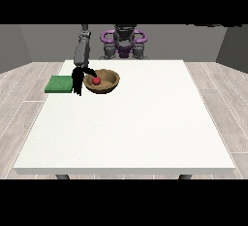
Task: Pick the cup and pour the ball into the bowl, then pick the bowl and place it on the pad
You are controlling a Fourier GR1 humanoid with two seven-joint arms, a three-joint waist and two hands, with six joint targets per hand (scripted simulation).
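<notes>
A brown wooden bowl (107, 82) stands on the white table (131, 128) at the back left. A red ball (96, 80) lies inside it, near its left rim. The hand at the view's left (77, 80) is at the bowl's left edge. Its dark fingers hang down outside the rim and its thumb (90, 71) arcs over the rim towards the ball, pinching the bowl's wall. A green pad (59, 84) lies flat just left of that hand, at the table's left edge. No cup shows. Only a dark sliver of the other hand shows, at the view's top right edge.
The robot's grey and purple torso (124, 43) stands behind the table's far edge. The arm (81, 50) comes down from the upper left onto the bowl. Wooden floor surrounds the table.
</notes>
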